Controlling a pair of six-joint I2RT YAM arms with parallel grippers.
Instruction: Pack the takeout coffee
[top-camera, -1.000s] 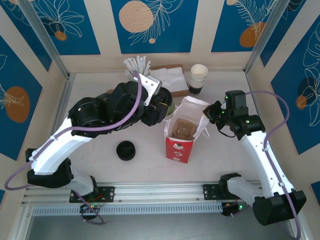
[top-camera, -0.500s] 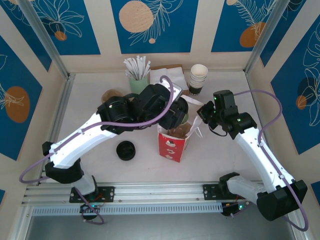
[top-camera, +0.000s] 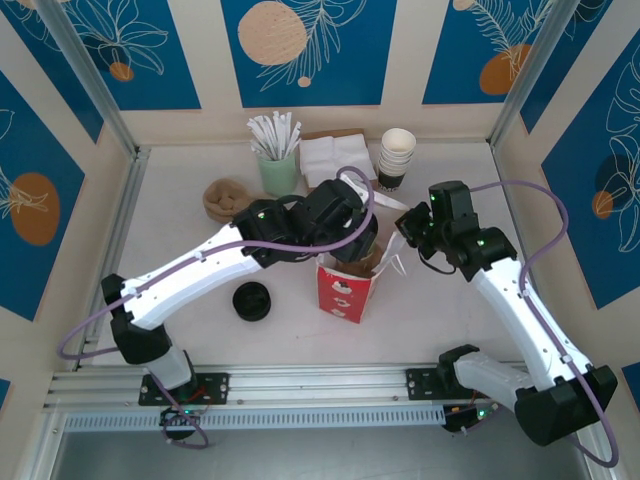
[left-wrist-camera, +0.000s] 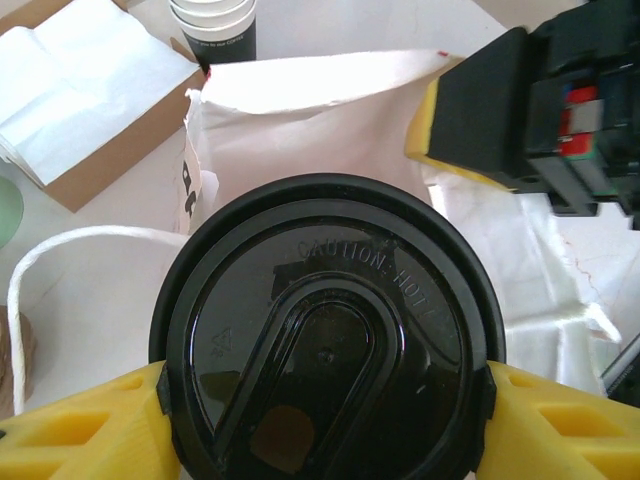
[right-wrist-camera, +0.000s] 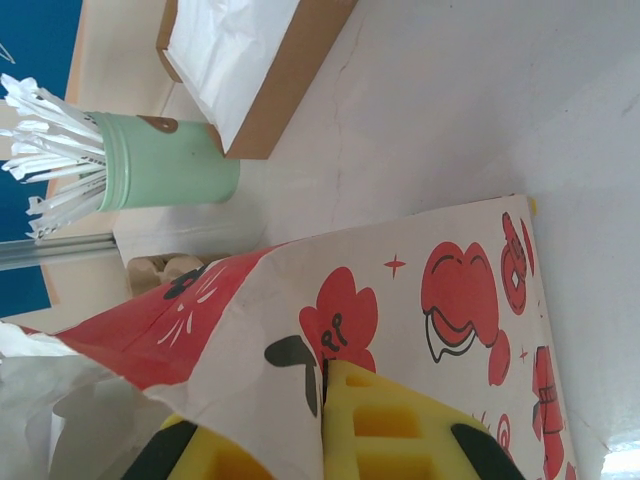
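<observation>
Black-lidded takeout coffee (left-wrist-camera: 325, 350) in left tool's (left-wrist-camera: 320, 420) grip, over red-and-white bag (left-wrist-camera: 320, 105)

The left arm (top-camera: 200, 268) and right arm (top-camera: 525, 305) are white tubes with black joints, each trailing a purple cable (top-camera: 520, 184); the finger pads (left-wrist-camera: 70, 430) are yellow foam

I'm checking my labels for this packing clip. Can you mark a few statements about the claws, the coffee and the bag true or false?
1. The left claw grips the takeout coffee at its sides. True.
2. The right claw is open, clear of the paper bag. False: it is shut on the bag's edge.
3. The coffee lacks a lid. False: its black lid is on.
4. A loose black lid lies on the table left of the bag. True.
</observation>
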